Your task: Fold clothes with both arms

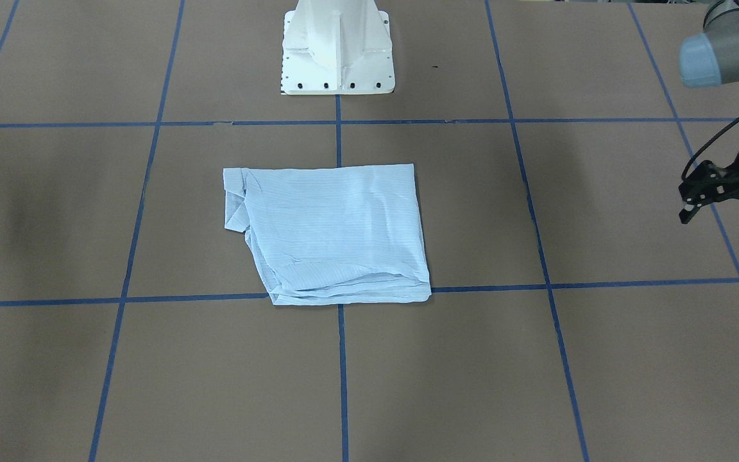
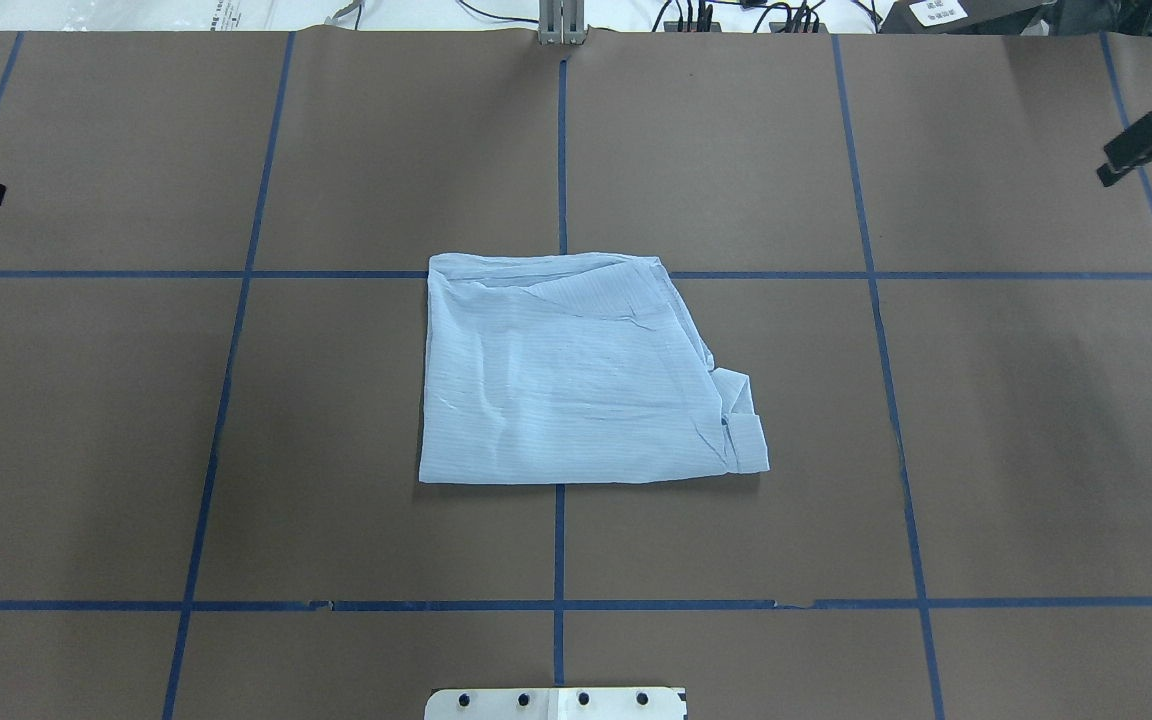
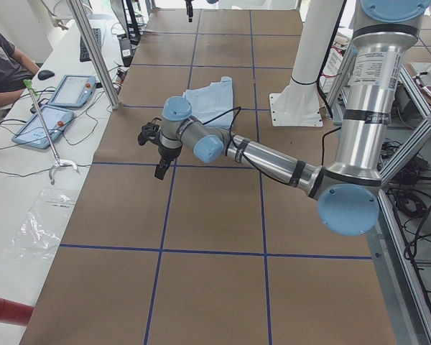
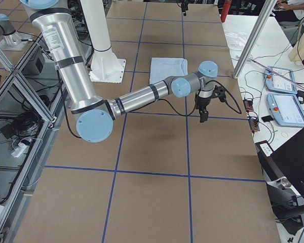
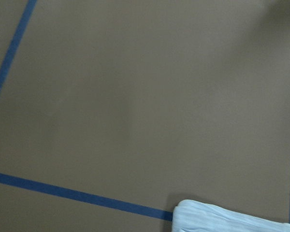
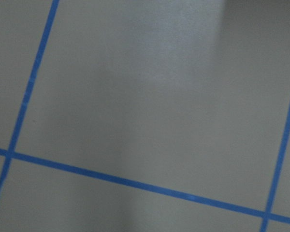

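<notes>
In the middle of the brown paper-covered table (image 2: 986,450), across a crossing of the blue tape grid lines (image 2: 136,273), lies one pale blue, finely striped thin cotton shirt (image 2: 576,380), the only garment in view. There are two silver-grey jointed tube arms with light blue caps, the left arm (image 3: 273,162) and the right arm (image 4: 142,96), and one white pedestal base (image 1: 337,51) at the robot's edge of the table. Each arm carries one black two-finger gripper. The left gripper (image 1: 721,219) hangs over bare table well apart from the shirt, its fingers spread with nothing between them. The right gripper (image 2: 1146,145) is out by the opposite end, also well apart; it is spread too.

Beside the table runs a white bench (image 3: 7,208) with two screened handheld control tablets (image 3: 75,90), and a seated person (image 3: 3,65) at its far end.

The shirt is folded into a rough rectangle, lightly wrinkled, with stacked layers showing along the edge away from the robot and a small folded piece jutting at one corner
</notes>
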`<state>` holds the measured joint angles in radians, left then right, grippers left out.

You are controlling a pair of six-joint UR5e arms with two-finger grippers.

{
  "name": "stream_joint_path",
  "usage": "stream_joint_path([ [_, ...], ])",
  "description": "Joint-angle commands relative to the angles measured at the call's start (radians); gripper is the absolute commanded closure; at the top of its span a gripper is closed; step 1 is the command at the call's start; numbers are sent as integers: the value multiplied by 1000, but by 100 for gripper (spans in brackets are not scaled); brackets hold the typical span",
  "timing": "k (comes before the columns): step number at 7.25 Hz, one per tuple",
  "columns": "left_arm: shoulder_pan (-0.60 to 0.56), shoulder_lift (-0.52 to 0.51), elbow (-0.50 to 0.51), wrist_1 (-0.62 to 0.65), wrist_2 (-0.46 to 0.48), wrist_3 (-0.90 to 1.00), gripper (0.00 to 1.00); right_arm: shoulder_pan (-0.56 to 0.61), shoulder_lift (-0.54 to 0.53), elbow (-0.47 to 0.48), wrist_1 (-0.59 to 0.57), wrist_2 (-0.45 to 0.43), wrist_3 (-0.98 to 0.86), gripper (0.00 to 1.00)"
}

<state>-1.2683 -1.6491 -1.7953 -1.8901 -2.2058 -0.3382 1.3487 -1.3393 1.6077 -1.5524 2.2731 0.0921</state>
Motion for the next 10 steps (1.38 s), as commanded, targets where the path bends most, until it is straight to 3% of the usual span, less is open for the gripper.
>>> stream_joint_path([
  [1,-57,90,-12,-26,-46,76,0,87,-124,-9,15,46,-186,0],
  [4,-52,115,40,-21,-25,88,0,142,-191,21,32,42,-204,0],
  [9,-63,115,53,-18,-25,85,0,144,-201,17,23,46,-92,0],
  [10,-125,115,54,-8,-32,77,0,144,-202,17,20,48,-92,0],
])
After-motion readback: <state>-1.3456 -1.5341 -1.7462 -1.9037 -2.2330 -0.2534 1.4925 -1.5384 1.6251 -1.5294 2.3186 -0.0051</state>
